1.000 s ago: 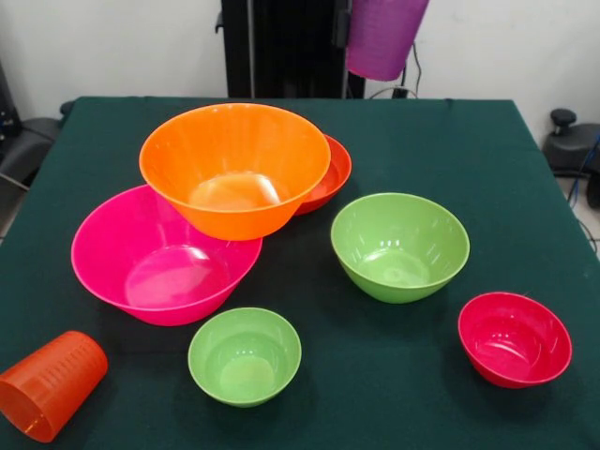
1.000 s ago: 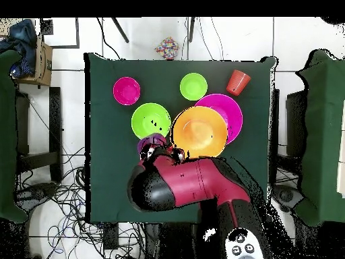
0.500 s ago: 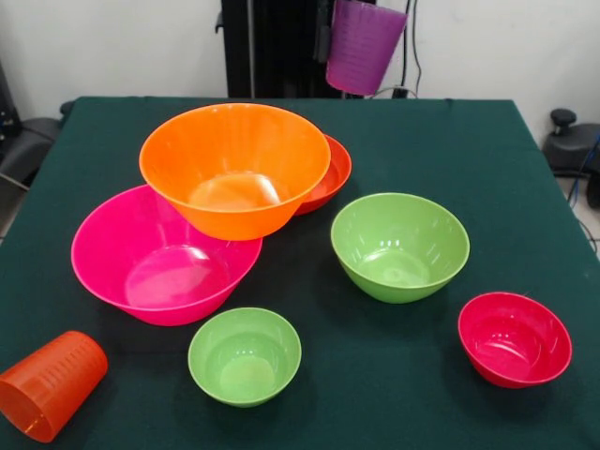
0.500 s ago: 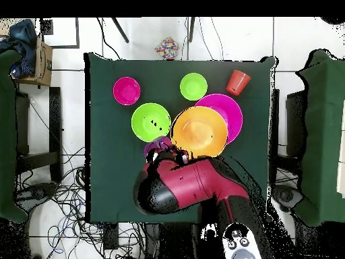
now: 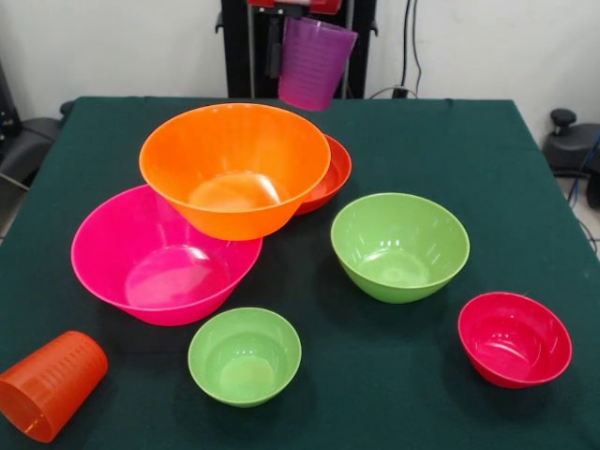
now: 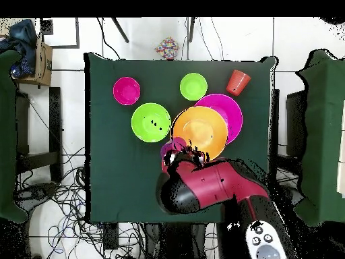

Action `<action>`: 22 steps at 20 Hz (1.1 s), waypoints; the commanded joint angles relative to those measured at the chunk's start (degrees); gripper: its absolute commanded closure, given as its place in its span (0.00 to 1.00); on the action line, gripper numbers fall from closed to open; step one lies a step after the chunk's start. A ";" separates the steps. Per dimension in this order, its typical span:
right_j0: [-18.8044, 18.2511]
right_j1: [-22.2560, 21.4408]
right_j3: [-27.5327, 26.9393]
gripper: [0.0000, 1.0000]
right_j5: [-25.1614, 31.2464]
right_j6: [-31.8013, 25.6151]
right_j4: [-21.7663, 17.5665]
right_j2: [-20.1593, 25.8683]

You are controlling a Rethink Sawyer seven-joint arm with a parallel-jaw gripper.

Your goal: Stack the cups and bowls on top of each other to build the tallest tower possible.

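My gripper (image 5: 292, 28) hangs at the top edge, shut on the translucent purple cup (image 5: 315, 64), which tilts in the air behind the large orange bowl (image 5: 234, 169). That bowl leans across the rim of the large pink bowl (image 5: 150, 262) and the shallow red-orange bowl (image 5: 333, 173). Standing apart on the cloth are the medium green bowl (image 5: 400, 246), the small green bowl (image 5: 245, 356) and the small crimson bowl (image 5: 515, 339). An orange cup (image 5: 49, 384) lies on its side at the front left corner. From overhead, the purple cup (image 6: 171, 147) peeks out beside the orange bowl (image 6: 200, 131).
The green tablecloth (image 5: 469, 150) covers the whole table. In the overhead view the red and black arm (image 6: 212, 187) reaches over the table's near edge, and cables lie on the floor around it.
The gripper has carried the purple cup leftward in the front view and a little lower, from beyond the red-orange bowl to just behind the orange bowl. The bowls have not moved.
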 commanded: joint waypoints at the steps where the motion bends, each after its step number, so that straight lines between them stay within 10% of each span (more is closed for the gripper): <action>1: -3.45 5.45 1.86 1.00 -3.12 -9.59 -8.12 4.45; 8: -3.62 7.69 0.25 1.00 -3.34 -7.67 -11.54 4.25; 22: 10.30 19.09 -11.73 1.00 -9.78 5.49 -23.12 -11.24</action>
